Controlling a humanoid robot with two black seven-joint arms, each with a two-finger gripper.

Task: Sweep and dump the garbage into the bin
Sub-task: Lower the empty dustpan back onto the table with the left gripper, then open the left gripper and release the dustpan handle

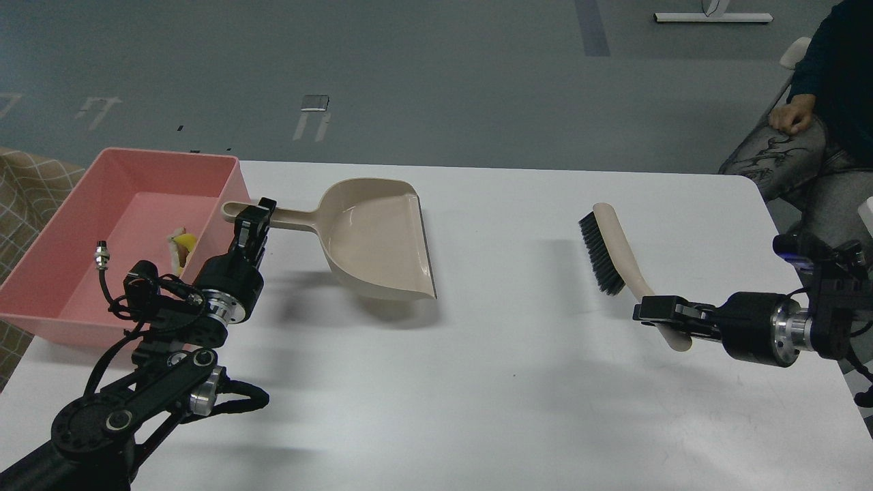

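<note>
The pink bin (pixel 75 225) stands at the table's left edge. Inside it lie the yellow spongy chunk (pixel 187 241) and, touching it, the white bread slice (pixel 175 254), partly hidden by my left arm. My left gripper (pixel 254 219) is shut on the handle of the beige dustpan (pixel 375 239), which sits just right of the bin with its mouth facing right. The pan is empty. My right gripper (pixel 653 312) is shut on the handle of the beige brush (pixel 610 249), whose black bristles face left, over the right part of the table.
The white table (pixel 505 382) spans the view. A seated person (pixel 818 136) is at the far right beyond the table corner. A checked cloth (pixel 27 191) lies left of the bin. Grey floor lies behind the table.
</note>
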